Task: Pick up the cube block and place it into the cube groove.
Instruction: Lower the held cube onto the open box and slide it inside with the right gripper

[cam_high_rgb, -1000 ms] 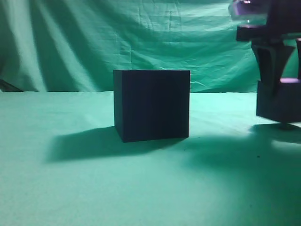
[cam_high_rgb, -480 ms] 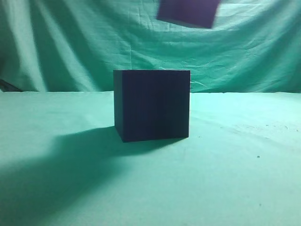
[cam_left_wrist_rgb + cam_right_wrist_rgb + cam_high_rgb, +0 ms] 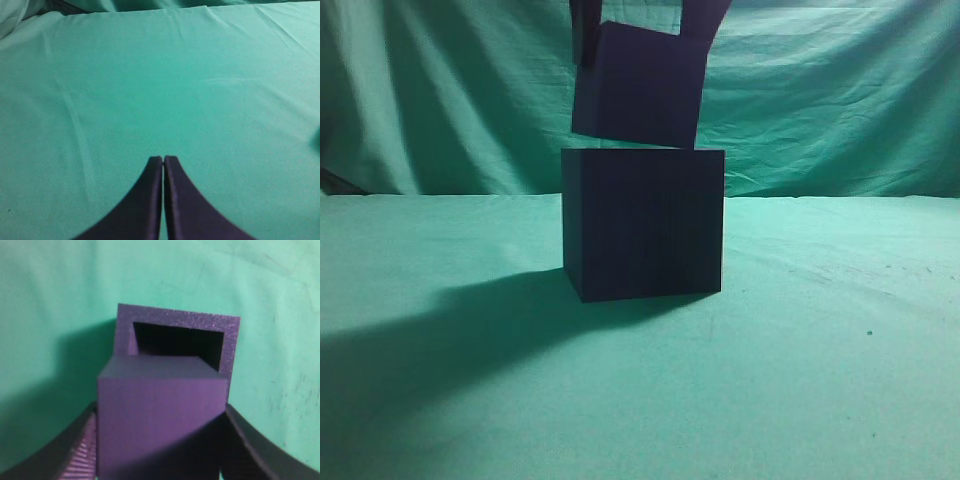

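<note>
The cube groove (image 3: 642, 222) is a large near-black box standing on the green cloth at mid-view; in the right wrist view its purple rim (image 3: 230, 342) frames a dark square opening. The smaller purple cube block (image 3: 638, 84) hangs slightly tilted just above the box top, its lower edge at the rim. It fills the lower right wrist view (image 3: 160, 415). My right gripper (image 3: 642, 30) is shut on the cube block, its fingers at both sides (image 3: 160, 440). My left gripper (image 3: 163, 160) is shut and empty over bare cloth; it does not show in the exterior view.
Green cloth (image 3: 820, 360) covers the table and hangs as a backdrop (image 3: 820, 100). The box casts a long shadow (image 3: 470, 320) to the left. The left wrist view shows only wrinkled green cloth (image 3: 150, 75).
The right gripper carried the cube block from the far right of the exterior view, up and leftward, then down to just above the box. The box has not moved.
</note>
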Motion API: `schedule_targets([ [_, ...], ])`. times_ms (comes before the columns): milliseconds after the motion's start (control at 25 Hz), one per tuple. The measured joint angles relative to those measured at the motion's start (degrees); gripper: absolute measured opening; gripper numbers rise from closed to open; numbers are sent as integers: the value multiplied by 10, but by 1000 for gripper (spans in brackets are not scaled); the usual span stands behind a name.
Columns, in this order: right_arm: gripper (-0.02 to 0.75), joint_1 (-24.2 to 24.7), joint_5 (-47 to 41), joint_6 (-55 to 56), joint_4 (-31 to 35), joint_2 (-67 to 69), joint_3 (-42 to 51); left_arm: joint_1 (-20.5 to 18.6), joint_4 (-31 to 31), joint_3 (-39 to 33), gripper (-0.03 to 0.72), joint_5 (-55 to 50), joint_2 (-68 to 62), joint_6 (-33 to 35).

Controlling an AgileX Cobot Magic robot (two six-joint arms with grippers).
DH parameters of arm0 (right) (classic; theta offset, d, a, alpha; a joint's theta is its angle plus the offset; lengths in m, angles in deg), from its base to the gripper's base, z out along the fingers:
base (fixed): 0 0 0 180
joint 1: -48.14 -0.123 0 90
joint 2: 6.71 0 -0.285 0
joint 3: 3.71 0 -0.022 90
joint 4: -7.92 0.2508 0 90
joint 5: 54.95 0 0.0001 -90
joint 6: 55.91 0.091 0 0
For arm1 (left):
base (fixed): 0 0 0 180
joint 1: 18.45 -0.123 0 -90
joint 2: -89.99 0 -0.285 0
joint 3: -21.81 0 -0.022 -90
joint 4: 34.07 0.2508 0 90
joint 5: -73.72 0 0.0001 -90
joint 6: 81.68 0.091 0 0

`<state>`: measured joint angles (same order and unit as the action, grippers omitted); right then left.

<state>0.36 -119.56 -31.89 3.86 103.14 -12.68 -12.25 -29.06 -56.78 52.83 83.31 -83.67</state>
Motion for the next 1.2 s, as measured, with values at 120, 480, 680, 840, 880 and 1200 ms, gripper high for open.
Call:
schedule_targets([
  [120,435,0,1,17,-10,2,-3,0,0,0,0,0,0,0],
  [480,435,-1,33,56,-44,18,-6,0,0,0,0,0,0,0],
  [680,435,-1,25,58,-48,21,-6,0,0,0,0,0,0,0],
  [840,435,-1,9,58,-51,21,-7,0,0,0,0,0,0,0],
  [880,435,-1,4,58,-52,22,-8,1,0,0,0,0,0,0],
  [1200,435,-1,-1,54,-54,23,-10,1,0,0,0,0,0,0],
])
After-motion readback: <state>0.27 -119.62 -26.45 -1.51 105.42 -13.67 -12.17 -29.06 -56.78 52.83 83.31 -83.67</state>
